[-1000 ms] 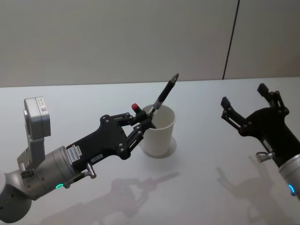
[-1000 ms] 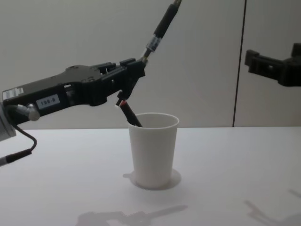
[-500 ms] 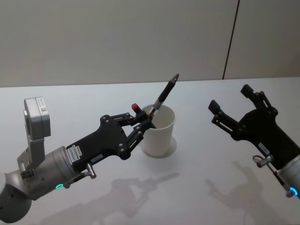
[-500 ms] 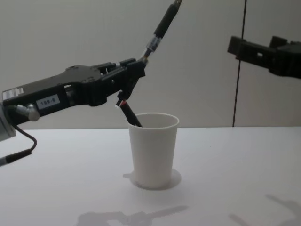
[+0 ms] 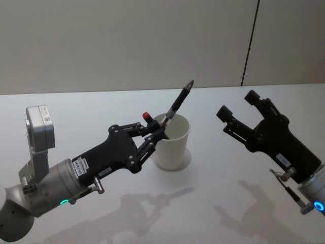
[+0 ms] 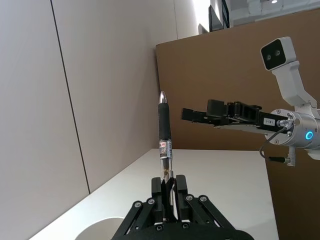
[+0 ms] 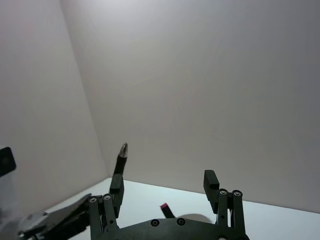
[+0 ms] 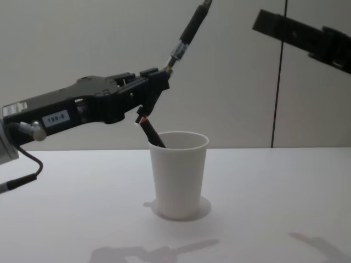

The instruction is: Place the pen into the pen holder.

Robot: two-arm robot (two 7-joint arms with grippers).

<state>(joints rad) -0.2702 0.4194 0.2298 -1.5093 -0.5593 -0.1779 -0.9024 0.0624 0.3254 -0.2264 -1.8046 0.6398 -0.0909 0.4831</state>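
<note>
The pen holder (image 5: 173,145) (image 8: 180,175) is a white paper cup standing mid-table. My left gripper (image 5: 159,133) (image 8: 159,82) (image 6: 169,186) hangs just above the cup's near-left rim, shut on the lower end of a black pen (image 5: 178,103) (image 8: 187,34) (image 6: 164,127). That pen tilts up and away, silver tip uppermost. A second black pen with a red end (image 5: 148,116) (image 8: 149,130) leans inside the cup. My right gripper (image 5: 237,103) (image 7: 164,183) is open in the air to the right of the cup, level with the held pen's tip.
The table (image 5: 228,203) is plain white, with the arms' shadows on its front part. A grey panelled wall (image 5: 127,40) stands behind it. Open table lies on all sides of the cup.
My right gripper has moved left and upward, closer to the cup and the raised pen, still open. The left gripper and its pen have not moved.
</note>
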